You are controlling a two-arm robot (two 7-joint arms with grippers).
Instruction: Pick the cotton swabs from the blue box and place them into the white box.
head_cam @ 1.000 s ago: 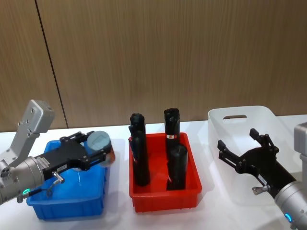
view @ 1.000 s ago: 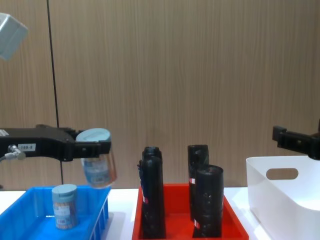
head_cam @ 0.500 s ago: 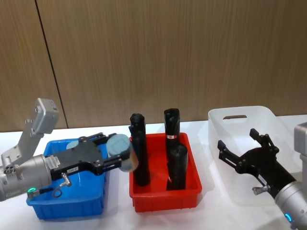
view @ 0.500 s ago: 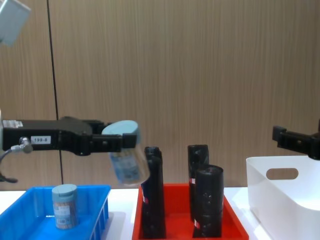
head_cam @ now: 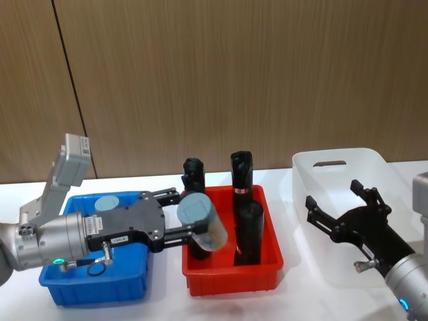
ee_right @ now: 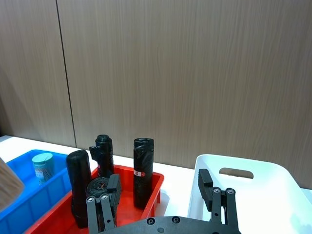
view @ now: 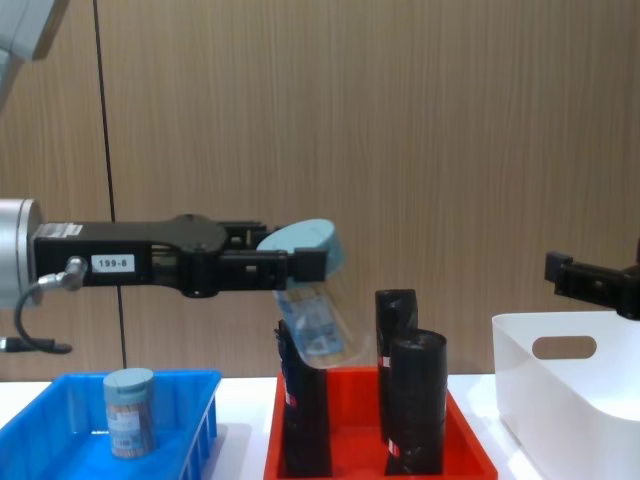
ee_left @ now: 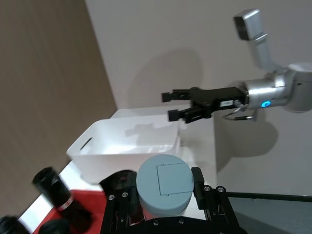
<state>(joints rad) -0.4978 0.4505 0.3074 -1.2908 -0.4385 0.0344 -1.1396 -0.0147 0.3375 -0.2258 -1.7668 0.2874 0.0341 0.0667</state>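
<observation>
Left gripper [head_cam: 182, 217] fingers clenched on a tilted cotton swab jar [head_cam: 204, 224], above red tray [head_cam: 231, 281], lower centre of head view. Second jar [head_cam: 105, 202] stands in blue box [head_cam: 93, 291], lower left. Right gripper [head_cam: 340, 200] fingers spread over white box [head_cam: 334, 157], lower right.

Two swab jars: the held jar [head_cam: 202, 226], gripped in the left claw [head_cam: 189, 217], and a second jar [view: 130, 412] standing in the blue box [head_cam: 93, 291].

Four black rolls stand in the red tray [head_cam: 231, 281]: a tall roll [ee_right: 79, 180], a lumpy-topped roll [ee_right: 101, 148], a banded roll [ee_right: 143, 163] and a short roll [ee_right: 97, 186].

Three containers in all: one blue box, one red tray, one white box [head_cam: 302, 175].

Two claws, the left claw and the right claw [head_cam: 332, 192], each with two fingers.

One worktop [head_cam: 164, 301] carries the three containers.
</observation>
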